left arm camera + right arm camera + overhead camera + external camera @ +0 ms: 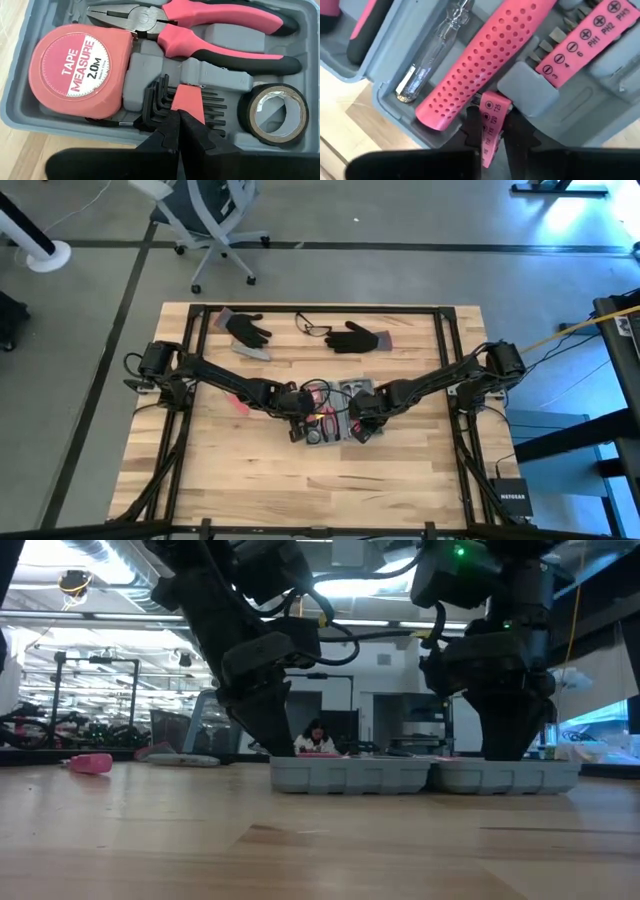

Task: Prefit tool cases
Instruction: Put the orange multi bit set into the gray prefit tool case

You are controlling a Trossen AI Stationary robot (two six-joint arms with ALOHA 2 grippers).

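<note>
High view shows your right gripper [362, 430] pinching a pink bit strip [489, 127] over the stiff, light tool case [335, 418]; left gripper [300, 402] clenched empty. Hold its rim.

case [335, 423] mid-table | gloves [247, 330] behind | both arms over case

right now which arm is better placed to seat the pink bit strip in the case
Right. The right end effector has its fingers either side of the narrow pink labelled bit strip, over the grey-blue plastic tool case. The left end effector is shut over the black hex keys.
</note>
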